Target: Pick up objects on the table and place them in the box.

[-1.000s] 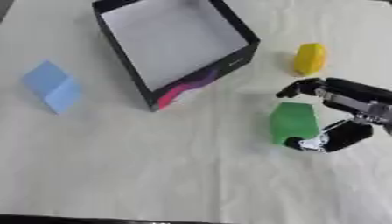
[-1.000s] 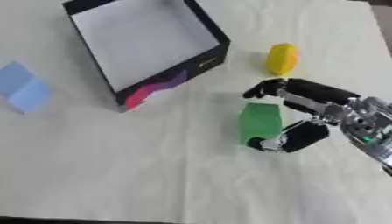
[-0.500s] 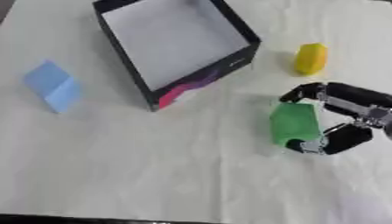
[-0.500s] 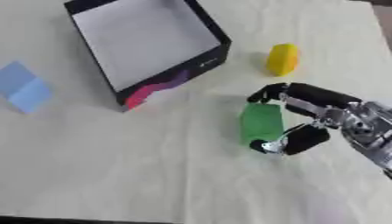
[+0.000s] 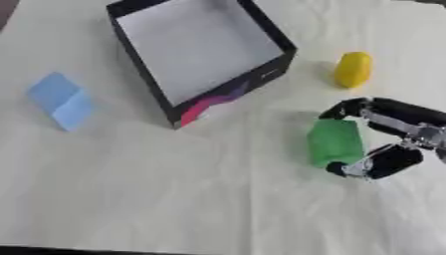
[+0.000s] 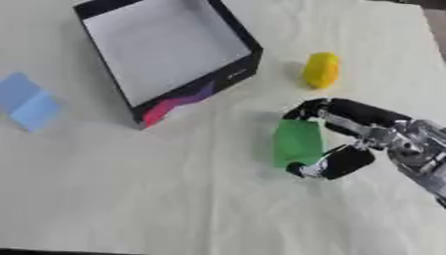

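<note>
A green block [image 5: 333, 141] lies on the cream cloth right of centre. My right hand [image 6: 366, 133] reaches in from the right edge, its fingers curled over the block's top and its thumb [image 6: 335, 163] against the block's lower end. A black box [image 5: 202, 50] with a white floor stands open at the upper middle. A yellow oval object [image 5: 353, 69] lies right of the box. A light blue block [image 5: 61, 100] lies at the far left. My left hand shows in neither view.
The cream tablecloth [image 5: 174, 199] covers the whole table, with a dark edge along the bottom of the view. The box has a pink and purple patch on its near corner [image 5: 205, 103].
My right hand has closed in on the green block: the fingers came down over its top and the thumb drew up to its lower end. The other objects stayed put.
</note>
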### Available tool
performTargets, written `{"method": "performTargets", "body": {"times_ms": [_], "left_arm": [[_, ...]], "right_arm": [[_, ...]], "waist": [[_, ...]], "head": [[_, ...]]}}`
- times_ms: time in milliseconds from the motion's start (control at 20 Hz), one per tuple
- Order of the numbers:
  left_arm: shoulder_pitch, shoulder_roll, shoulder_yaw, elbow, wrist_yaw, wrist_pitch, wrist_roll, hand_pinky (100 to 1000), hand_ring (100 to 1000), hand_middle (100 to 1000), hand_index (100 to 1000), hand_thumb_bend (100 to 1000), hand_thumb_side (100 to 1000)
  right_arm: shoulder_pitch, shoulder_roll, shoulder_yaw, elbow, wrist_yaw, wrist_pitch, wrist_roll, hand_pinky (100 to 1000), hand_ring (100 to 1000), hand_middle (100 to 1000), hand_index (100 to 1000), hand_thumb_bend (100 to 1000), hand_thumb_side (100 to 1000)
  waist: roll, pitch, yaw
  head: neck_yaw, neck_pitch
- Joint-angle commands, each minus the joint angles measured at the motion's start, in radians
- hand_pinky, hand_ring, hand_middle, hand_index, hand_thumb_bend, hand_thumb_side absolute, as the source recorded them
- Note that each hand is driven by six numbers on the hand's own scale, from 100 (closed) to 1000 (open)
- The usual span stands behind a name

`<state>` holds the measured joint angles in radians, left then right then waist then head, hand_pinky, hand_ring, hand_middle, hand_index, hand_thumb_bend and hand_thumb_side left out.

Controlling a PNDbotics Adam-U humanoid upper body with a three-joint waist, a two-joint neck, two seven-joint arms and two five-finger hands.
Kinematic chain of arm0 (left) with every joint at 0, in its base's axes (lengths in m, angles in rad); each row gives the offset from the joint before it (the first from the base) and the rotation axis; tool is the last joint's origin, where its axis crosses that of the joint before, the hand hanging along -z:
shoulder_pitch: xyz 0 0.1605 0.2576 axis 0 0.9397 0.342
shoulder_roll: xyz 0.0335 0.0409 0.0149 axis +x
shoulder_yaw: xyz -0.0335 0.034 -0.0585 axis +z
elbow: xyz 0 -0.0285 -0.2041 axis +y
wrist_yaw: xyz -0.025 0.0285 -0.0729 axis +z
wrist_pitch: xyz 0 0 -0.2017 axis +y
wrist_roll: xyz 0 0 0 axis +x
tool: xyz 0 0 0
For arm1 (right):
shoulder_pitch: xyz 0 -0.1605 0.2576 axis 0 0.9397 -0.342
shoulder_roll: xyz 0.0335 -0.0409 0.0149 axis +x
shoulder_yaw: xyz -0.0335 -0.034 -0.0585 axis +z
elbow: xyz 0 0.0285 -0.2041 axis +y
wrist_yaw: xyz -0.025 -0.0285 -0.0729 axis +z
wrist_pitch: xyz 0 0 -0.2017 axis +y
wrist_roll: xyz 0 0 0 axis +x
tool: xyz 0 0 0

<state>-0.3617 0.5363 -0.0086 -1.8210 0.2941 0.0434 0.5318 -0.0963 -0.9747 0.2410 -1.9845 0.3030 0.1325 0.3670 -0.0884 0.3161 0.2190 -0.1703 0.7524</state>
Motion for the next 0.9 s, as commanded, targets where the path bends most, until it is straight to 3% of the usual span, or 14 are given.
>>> {"method": "performTargets", "body": {"times_ms": [50,350,450,700,900], "left_arm": [[-0.008,0.018,0.009,-0.021,0.001,0.001,0.0,686,567,785,814,408,604],[-0.007,0.019,0.011,-0.023,0.0,0.0,0.001,687,568,785,814,407,603],[-0.006,0.02,0.012,-0.023,-0.001,0.0,0.003,687,568,785,814,408,602],[0.0,0.022,0.015,-0.025,-0.004,-0.002,0.005,687,569,785,814,409,599],[0.005,0.027,0.02,-0.028,-0.008,-0.004,0.009,688,570,785,815,410,594]], "right_arm": [[-0.006,-0.015,-0.008,-0.016,-0.012,0.012,-0.005,907,812,750,830,424,300],[-0.005,-0.007,-0.008,-0.016,-0.061,0.021,-0.042,862,719,592,703,315,191],[-0.004,-0.003,-0.014,-0.016,-0.086,0.011,-0.065,853,688,553,667,228,166],[-0.023,-0.008,-0.057,-0.016,-0.162,-0.054,-0.111,837,653,519,632,124,136],[-0.084,-0.046,-0.125,-0.016,-0.25,-0.129,-0.17,836,641,524,638,119,101]], "waist": [[0.017,-0.001,0.0],[0.016,-0.004,0.001],[0.015,-0.006,0.001],[0.01,-0.016,0.001],[0.005,-0.028,0.0]], "head": [[-0.002,-0.009],[0.005,-0.011],[0.009,-0.012],[0.017,-0.012],[0.019,-0.01]]}}
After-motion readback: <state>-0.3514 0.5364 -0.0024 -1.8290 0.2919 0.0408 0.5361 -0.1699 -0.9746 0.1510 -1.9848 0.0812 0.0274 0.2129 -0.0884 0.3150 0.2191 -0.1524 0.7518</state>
